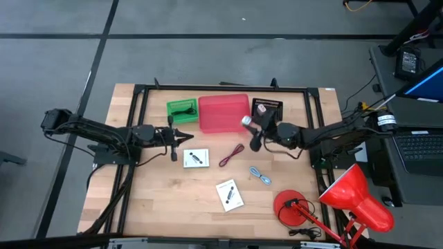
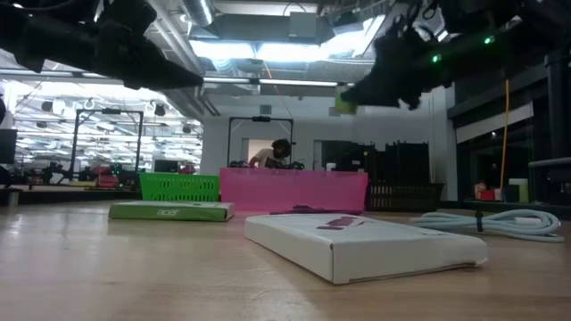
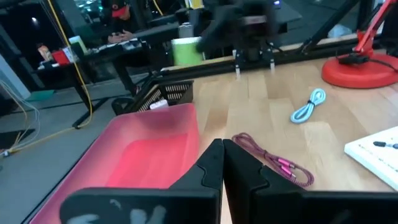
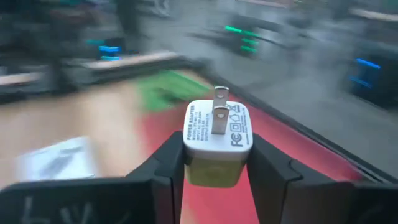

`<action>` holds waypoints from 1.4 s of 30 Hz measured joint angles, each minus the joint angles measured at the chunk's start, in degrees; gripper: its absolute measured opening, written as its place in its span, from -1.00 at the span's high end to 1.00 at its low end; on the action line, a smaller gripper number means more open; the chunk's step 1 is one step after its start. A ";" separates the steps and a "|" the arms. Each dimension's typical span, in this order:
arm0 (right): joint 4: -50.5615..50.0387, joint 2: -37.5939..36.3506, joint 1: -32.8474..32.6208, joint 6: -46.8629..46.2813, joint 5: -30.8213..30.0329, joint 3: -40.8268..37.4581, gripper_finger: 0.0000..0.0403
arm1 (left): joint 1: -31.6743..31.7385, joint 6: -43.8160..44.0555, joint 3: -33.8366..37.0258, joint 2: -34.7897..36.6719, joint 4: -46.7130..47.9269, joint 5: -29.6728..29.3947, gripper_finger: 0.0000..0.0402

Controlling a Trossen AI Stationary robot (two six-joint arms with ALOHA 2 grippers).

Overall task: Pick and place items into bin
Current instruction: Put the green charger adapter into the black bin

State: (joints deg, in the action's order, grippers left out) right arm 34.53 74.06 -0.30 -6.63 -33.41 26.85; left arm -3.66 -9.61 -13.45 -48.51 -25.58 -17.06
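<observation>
My right gripper (image 4: 217, 163) hovers over the near right edge of the red bin (image 1: 223, 113), shut on a small power adapter (image 4: 218, 129) with a white face, two metal prongs and a pale green body. The low view shows that adapter (image 2: 344, 104) high above the table. My left gripper (image 1: 183, 137) is shut and holds nothing, left of the red bin and above the wood. On the table lie two flat boxes with white tops (image 1: 196, 158) (image 1: 230, 195), a red cord (image 1: 232, 155) and a blue cord (image 1: 260, 176). My right gripper pinches the power adapter by two opposite sides of its body (image 4: 188, 163), one finger on each side. The pronged white face (image 4: 231, 124) points up, towards the wrist camera. The adapter is lifted clear, above the red bin's edge.
A green bin (image 1: 181, 109) stands left of the red bin and a dark bin (image 1: 268, 108) right of it, all along the far side. A red desk lamp (image 1: 346, 200) fills the near right corner. A black frame (image 1: 138, 104) borders the table. A person (image 2: 272, 154) sits beyond.
</observation>
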 joint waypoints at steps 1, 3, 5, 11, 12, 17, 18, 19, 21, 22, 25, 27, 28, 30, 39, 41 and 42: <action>-1.80 0.00 0.06 -0.67 -2.87 0.00 0.43 | 0.02 -0.14 0.00 0.02 0.00 0.00 0.99; -4.06 0.09 0.11 -0.85 -5.79 -0.02 0.43 | 0.02 -0.17 0.00 0.02 -0.05 0.00 0.99; -3.98 0.06 0.08 -0.83 -5.85 -0.02 0.43 | 0.02 -0.33 0.00 0.02 -0.04 -0.06 0.98; -4.18 -0.05 0.30 -1.96 -6.91 -0.02 0.43 | 0.02 -2.09 0.00 0.02 -0.05 -0.13 0.99; -4.46 -0.05 0.45 -2.22 -7.19 -0.02 0.43 | 0.02 -2.11 0.00 0.02 -0.05 -0.13 0.99; -11.89 -2.35 2.94 -6.74 -7.49 1.19 0.43 | 0.02 -2.12 0.00 0.01 -0.05 -0.13 0.98; -14.99 -3.17 3.61 -7.98 -7.51 1.91 0.43 | 0.02 -2.14 0.00 0.02 -0.10 -0.13 0.98; -18.24 -3.91 4.32 -8.86 -7.48 2.90 0.43 | 0.02 -2.14 0.00 0.00 -0.09 -0.14 0.97; -26.00 -5.36 5.70 -11.09 -7.51 5.22 0.43 | 0.02 -2.14 0.00 0.00 -0.09 -0.45 0.96; -30.15 -6.01 6.42 -12.01 -7.48 6.51 0.43 | 0.02 -2.14 0.00 0.00 -0.09 -0.65 0.96; -41.77 -7.52 8.56 -14.75 -6.92 10.27 0.43 | 0.03 -2.14 0.00 0.00 -0.07 -1.56 0.97; -47.53 -8.30 9.89 -15.84 -6.94 12.44 0.43 | 0.04 -2.16 0.00 0.00 -0.07 -1.98 0.98; -49.57 -8.61 10.53 -16.04 -6.90 13.27 0.43 | 0.04 -2.16 0.00 0.00 -0.05 -2.20 0.98; -52.51 -9.30 11.88 -16.88 -5.80 14.22 0.43 | 0.04 -2.16 0.00 0.00 -0.05 -2.80 0.98; -54.19 -11.55 16.68 -16.75 -4.21 12.38 0.43 | 0.04 -2.16 0.00 0.00 0.00 -3.41 0.99; -54.19 -11.72 17.12 -17.43 -4.06 11.11 0.43 | 0.04 -2.15 0.00 0.00 0.00 -3.46 0.99; -53.81 -11.70 17.14 -17.99 -4.02 10.45 0.43 | 0.04 -2.16 0.00 0.00 0.00 -3.47 0.99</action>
State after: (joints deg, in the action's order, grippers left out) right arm -19.28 62.37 16.84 -24.62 -37.43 37.31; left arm -3.62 -11.77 -13.45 -48.51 -25.58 -20.52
